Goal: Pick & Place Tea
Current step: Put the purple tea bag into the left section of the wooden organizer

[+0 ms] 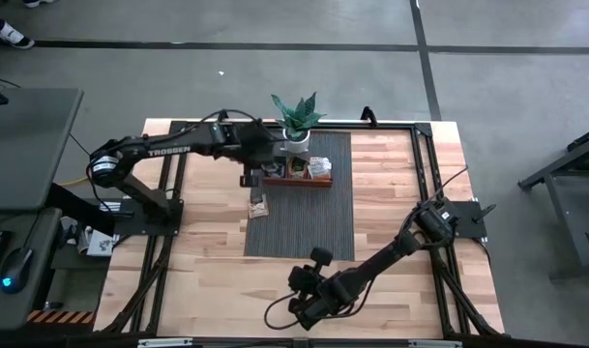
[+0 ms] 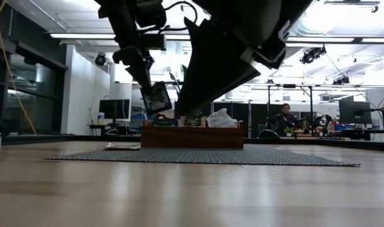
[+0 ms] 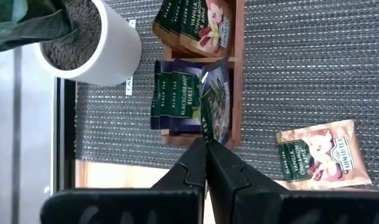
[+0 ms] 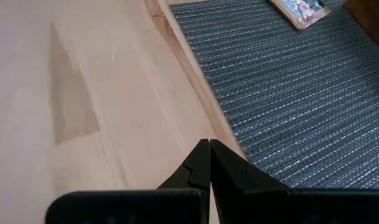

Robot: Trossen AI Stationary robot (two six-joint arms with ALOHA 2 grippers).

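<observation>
Sachet (image 2: 156,98) in gripper (image 2: 147,85) above tray (image 2: 192,136)

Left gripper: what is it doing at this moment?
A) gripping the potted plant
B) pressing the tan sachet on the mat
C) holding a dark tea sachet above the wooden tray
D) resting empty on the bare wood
C: the left gripper is shut on a dark sachet, hanging over the wooden tray.

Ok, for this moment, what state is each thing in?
Left gripper: shut on a dark sachet, held over the tray.
Right gripper: shut, empty, low over the near table edge.
Tray: on the mat, sachets upright in its compartments.
Loose sachet: flat on the mat beside the tray.
Plant: upright behind the tray.
</observation>
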